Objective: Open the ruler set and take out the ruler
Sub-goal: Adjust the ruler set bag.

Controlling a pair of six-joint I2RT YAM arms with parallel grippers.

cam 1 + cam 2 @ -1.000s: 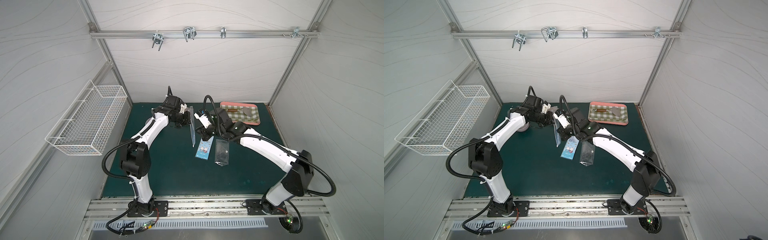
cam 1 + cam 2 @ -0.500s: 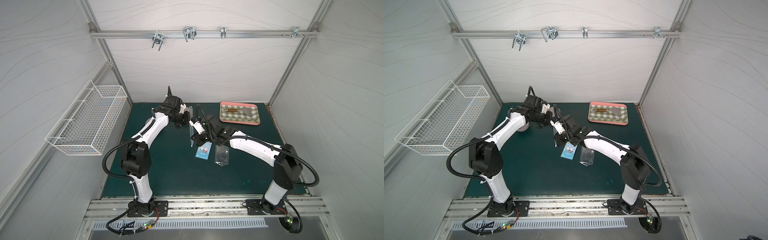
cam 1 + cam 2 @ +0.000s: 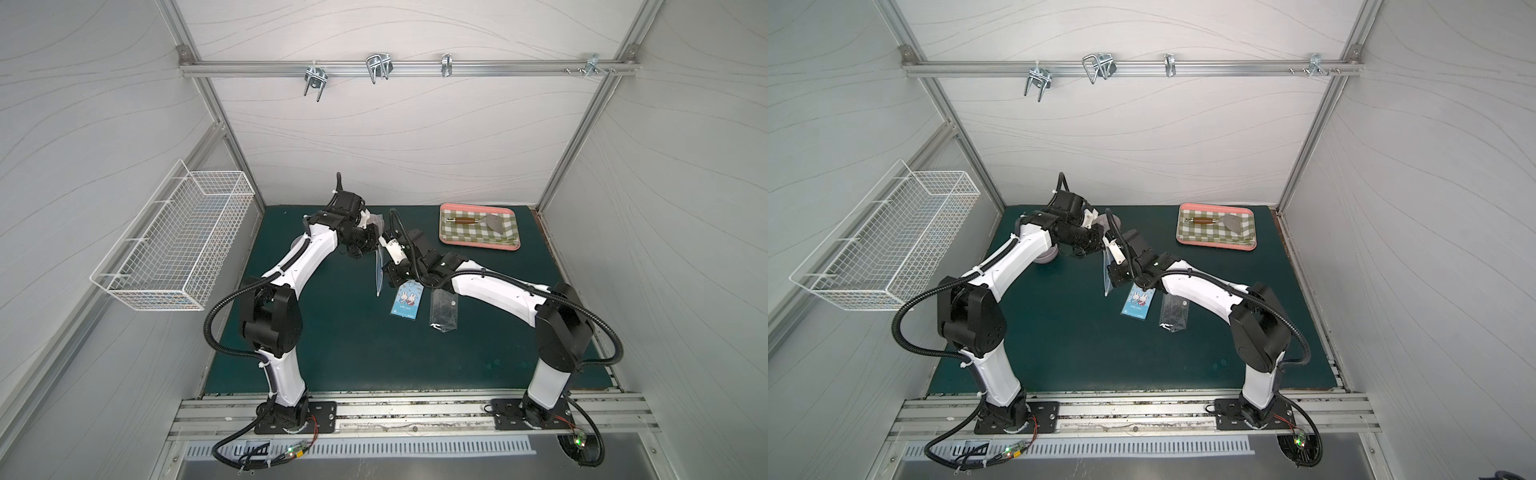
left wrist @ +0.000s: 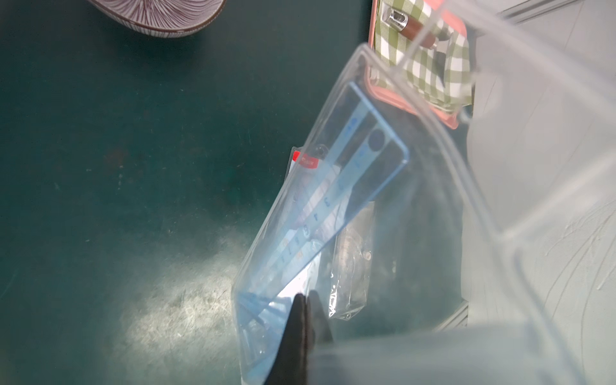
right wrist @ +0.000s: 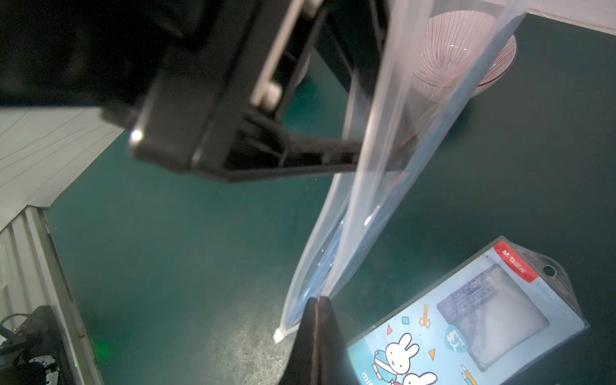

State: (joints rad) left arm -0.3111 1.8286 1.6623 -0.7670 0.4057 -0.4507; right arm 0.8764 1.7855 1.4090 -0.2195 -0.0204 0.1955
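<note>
Clear plastic pouch (image 3: 378,272), frame centre, clenched by left gripper (image 4: 304,301) and right gripper (image 5: 318,305); translucent blue ruler (image 4: 336,196) apparently inside, not yet withdrawn.

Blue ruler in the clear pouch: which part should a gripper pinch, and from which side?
Pinch the ruler by its squared end with the round hole, across the flat faces, coming in endwise; that end lies clear of the left gripper. Whether the pouch opens there I cannot tell.

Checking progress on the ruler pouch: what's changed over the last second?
The right gripper moved lower, its elbow folding in. Both it and the left gripper stayed shut on the clear pouch; rabbit card and tray unmoved.
</note>
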